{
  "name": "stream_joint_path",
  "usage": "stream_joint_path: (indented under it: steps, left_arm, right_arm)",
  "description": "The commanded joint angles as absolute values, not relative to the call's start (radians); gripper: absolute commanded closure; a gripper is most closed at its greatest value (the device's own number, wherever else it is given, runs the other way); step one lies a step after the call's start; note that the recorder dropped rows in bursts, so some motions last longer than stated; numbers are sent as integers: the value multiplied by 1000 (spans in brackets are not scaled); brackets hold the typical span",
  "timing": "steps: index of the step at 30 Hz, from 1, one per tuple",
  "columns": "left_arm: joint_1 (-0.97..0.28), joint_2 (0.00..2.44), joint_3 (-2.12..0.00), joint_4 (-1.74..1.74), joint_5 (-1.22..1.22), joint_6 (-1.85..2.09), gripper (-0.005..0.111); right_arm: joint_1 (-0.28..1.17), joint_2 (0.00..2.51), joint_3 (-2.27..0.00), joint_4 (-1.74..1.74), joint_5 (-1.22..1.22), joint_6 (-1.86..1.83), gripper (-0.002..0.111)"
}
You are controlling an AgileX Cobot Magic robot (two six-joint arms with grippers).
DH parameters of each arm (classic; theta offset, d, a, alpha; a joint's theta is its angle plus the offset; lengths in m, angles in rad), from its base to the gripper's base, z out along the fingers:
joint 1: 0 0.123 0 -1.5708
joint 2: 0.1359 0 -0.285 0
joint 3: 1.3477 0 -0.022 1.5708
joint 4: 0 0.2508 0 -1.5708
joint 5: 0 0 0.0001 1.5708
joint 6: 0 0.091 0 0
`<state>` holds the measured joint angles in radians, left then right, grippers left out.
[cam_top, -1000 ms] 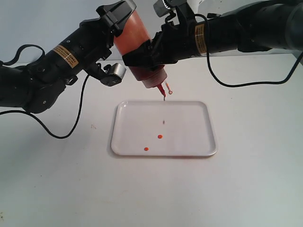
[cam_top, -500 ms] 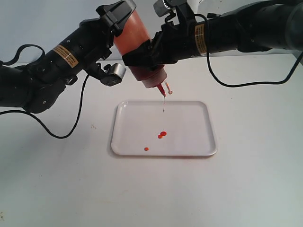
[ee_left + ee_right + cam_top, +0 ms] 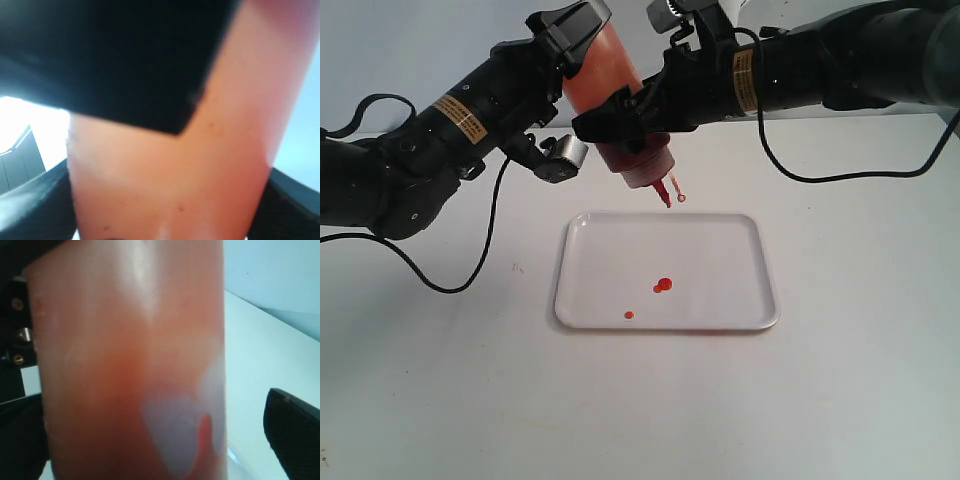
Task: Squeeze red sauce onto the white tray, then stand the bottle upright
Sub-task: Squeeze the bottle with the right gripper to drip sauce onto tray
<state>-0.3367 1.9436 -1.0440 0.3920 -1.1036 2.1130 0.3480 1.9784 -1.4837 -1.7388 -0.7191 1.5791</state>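
Clamped at its base end in the left pincer (image 3: 582, 38): a translucent orange-red cylindrical plastic squeeze bottle (image 3: 608, 80), tipped over with its pointed red nozzle (image 3: 666, 196) down. Ringed lower down by the right pincer (image 3: 620, 118), spread, one finger (image 3: 295, 415) standing clear of the bottle's wall. Below both pincers, a flat white rectangular plastic tray (image 3: 720, 235) bearing glossy red sauce (image 3: 664, 285), a blob and a smaller dot. On both black arms, yellow labels (image 3: 459, 116), writing too small to read
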Motion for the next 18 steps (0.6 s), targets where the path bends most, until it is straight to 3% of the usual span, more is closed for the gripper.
stream_joint_path:
  steps: [1, 18]
  left_arm:
    - [-342, 1936, -1053, 376, -1148, 2094, 107]
    - [-342, 1936, -1053, 376, -1148, 2094, 107]
  right_arm:
    - [350, 1981, -1491, -1744, -736, 1570, 5]
    - [350, 1968, -1491, -1744, -719, 1533, 5]
